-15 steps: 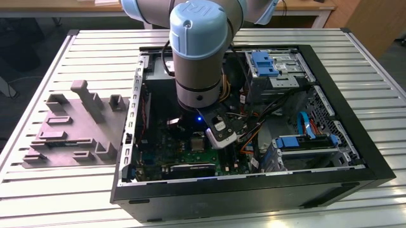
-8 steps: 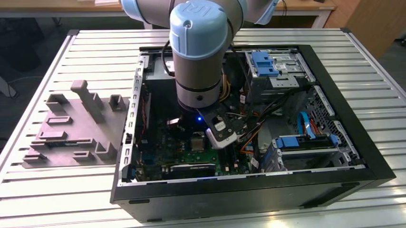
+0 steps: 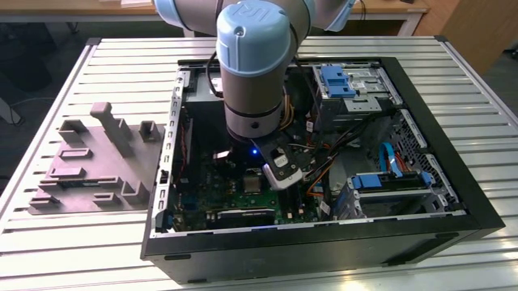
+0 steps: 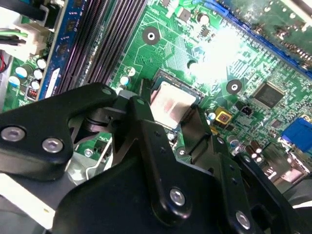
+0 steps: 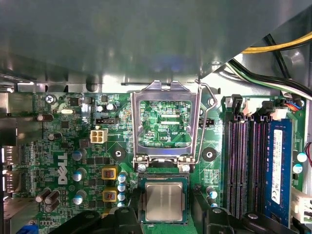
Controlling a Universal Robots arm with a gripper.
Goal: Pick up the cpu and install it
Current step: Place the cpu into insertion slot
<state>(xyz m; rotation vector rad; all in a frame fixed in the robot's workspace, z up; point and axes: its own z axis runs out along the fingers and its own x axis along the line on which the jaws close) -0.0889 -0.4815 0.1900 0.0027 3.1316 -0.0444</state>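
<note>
The cpu (image 5: 165, 202), a flat square chip with a pale silver top and a dark rim, lies level in the motherboard's socket (image 4: 171, 103). The socket's metal load plate (image 5: 164, 122) stands flipped up beside it, and its wire lever (image 5: 202, 122) is raised. My gripper (image 5: 165, 217) hangs low over the chip inside the computer case (image 3: 453, 236). One black finger (image 5: 130, 217) stands on one side of the chip and the other finger (image 5: 204, 214) on the opposite side, each with a narrow gap to it, so the gripper is open. In the exterior view my gripper (image 3: 279, 176) leaves the chip in sight.
Memory slots (image 5: 243, 161) and a blue stick (image 5: 276, 165) run beside the socket. Cable bundles (image 3: 324, 157) and blue-tabbed drive cages (image 3: 389, 182) fill the case's right half in the exterior view. A grey plastic block with posts (image 3: 93, 163) lies on the slatted table (image 3: 73, 254), left of the case.
</note>
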